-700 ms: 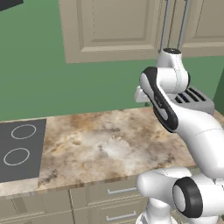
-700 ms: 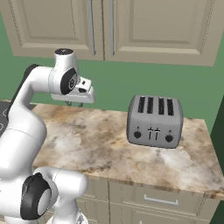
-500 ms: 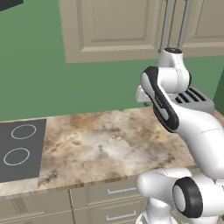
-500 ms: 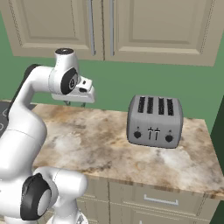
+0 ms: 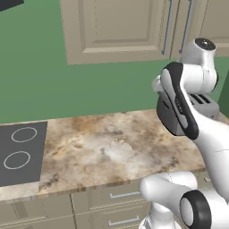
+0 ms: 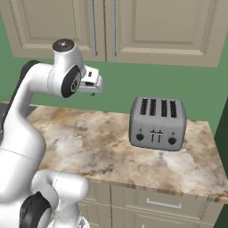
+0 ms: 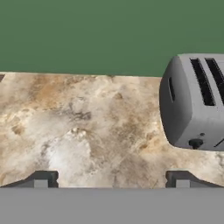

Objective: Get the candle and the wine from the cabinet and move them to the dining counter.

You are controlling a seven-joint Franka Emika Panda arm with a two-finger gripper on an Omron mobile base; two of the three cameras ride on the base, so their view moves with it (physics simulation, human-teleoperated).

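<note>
The beige cabinet (image 5: 116, 27) (image 6: 160, 26) hangs on the green wall with both doors closed, its thin grey bar handles (image 6: 93, 22) meeting at the middle. The candle and the wine are hidden, and the dining counter is out of view. My gripper (image 6: 92, 91) hangs just below the cabinet's bottom edge, near the handles and high above the worktop. In the hand view the gripper (image 7: 111, 179) is open, its fingertips (image 7: 41, 179) far apart with nothing between them, looking down on the marbled stone.
A silver four-slot toaster (image 6: 156, 122) (image 7: 194, 100) stands at the right of the marbled worktop (image 5: 112, 147) (image 6: 89, 142). A dark cooktop (image 5: 20, 152) lies at its left end. Beige drawers (image 6: 164, 202) run under the worktop's front edge.
The arm has risen a little, bringing the hand closer to the cabinet's bottom edge. The gripper stays open, and the cabinet doors stay closed.
</note>
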